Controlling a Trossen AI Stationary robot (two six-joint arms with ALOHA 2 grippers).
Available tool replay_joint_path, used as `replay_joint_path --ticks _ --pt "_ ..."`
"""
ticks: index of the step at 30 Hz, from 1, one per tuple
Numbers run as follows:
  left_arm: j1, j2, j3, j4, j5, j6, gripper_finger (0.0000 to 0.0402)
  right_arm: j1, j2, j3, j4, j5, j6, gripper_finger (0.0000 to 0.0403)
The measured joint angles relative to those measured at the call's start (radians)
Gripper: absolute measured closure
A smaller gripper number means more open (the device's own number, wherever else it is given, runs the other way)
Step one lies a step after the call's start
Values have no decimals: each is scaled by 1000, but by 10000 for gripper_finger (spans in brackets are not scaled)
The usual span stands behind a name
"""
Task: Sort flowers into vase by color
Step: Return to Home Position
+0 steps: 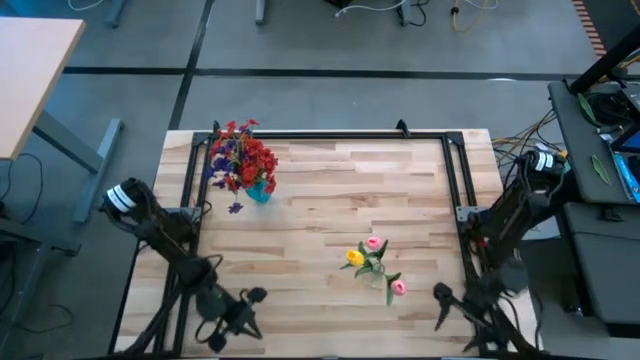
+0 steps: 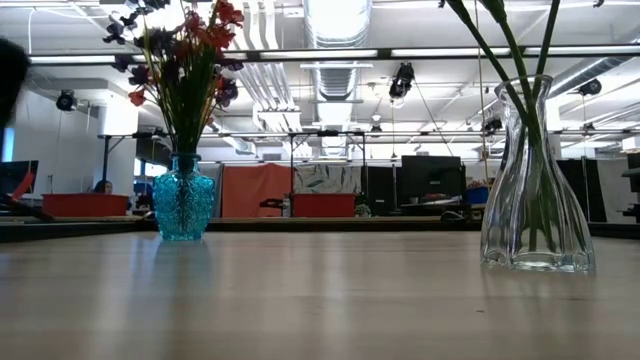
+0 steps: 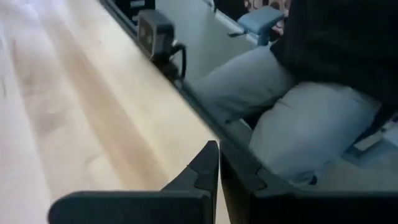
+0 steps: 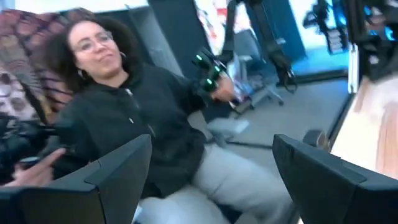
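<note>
Red and purple flowers (image 1: 241, 158) stand in a blue vase (image 1: 259, 190), seen also in the low view (image 2: 183, 198), near the table's far left corner. Yellow and pink buds (image 1: 372, 258) stand in a clear glass vase (image 2: 533, 190) right of the table's middle. One purple bloom (image 1: 235, 208) hangs out from the bunch in the blue vase. My left gripper (image 1: 243, 312) is shut at the near edge, left of centre, its fingers (image 3: 217, 168) closed together. My right gripper (image 1: 455, 303) is open at the near right corner, its fingers (image 4: 124, 165) spread wide. Neither holds anything.
A black frame (image 1: 330, 135) runs along the table's far edge and down both sides. A person sits beyond the near edge, in both wrist views (image 4: 143, 112). A small camera (image 3: 153, 31) stands at the table's edge. Bare wood lies between the two vases.
</note>
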State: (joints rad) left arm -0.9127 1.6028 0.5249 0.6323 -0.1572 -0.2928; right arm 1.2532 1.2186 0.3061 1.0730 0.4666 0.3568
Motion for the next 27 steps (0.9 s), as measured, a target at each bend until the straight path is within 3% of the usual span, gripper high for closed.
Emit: replay_joint_path --ticks 5,12,18,21,27 --pt "110 -25 -112 110 118 66 401 -224 -6 -133 176 -217 -30 76" --pt "271 -109 -273 261 191 195 402 -493 -61 -186 201 -496 -132 76" --pt "398 -323 -385 264 253 336 402 -712 -196 -218 183 -688 -132 76" --pt "458 -481 -419 181 254 412 402 -848 -297 -232 124 -825 -116 76" --pt "569 -795 -421 -205 278 457 401 -1117 -509 -249 -27 -1072 4 76"
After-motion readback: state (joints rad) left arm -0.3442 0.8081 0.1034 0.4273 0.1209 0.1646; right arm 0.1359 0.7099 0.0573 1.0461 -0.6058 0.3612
